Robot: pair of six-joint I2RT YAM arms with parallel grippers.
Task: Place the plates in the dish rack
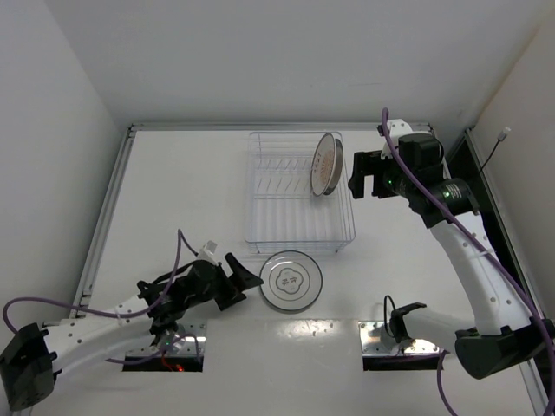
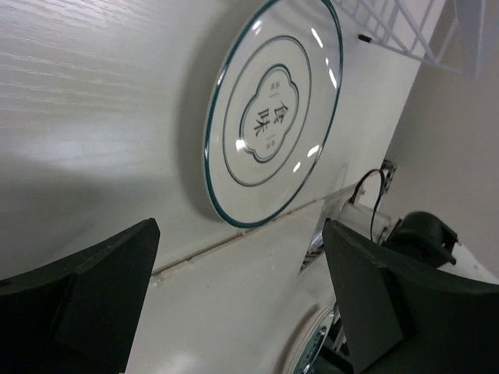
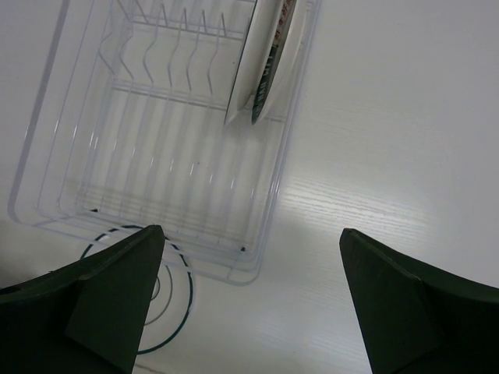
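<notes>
A rectangular see-through wire dish rack (image 1: 277, 217) with rows of upright tines sits on the white bench (image 1: 173, 191), toward its far middle. At the rack's far right corner two small round white plates stand on edge between the tines, leaning against each other. One is a plate with an orange-brown centre pattern (image 1: 327, 165), its face turned toward the rack's open interior. The other is a plate with a dark blue-teal band (image 3: 263, 87), seen edge-on from the right wrist. The third one, a white plate with a thin dark ring and a small centre drawing (image 1: 291, 280), lies flat on the bench just in front of the rack's near wall. The left end effector (image 1: 243, 284) is low over the bench just to the left of this flat plate. Its black fingers are spread wide with nothing between them and the plate lies ahead of the tips. The right end effector (image 1: 358, 178) hangs just beside the rack's right wall near the two standing plates, its fingers likewise spread and holding nothing.
</notes>
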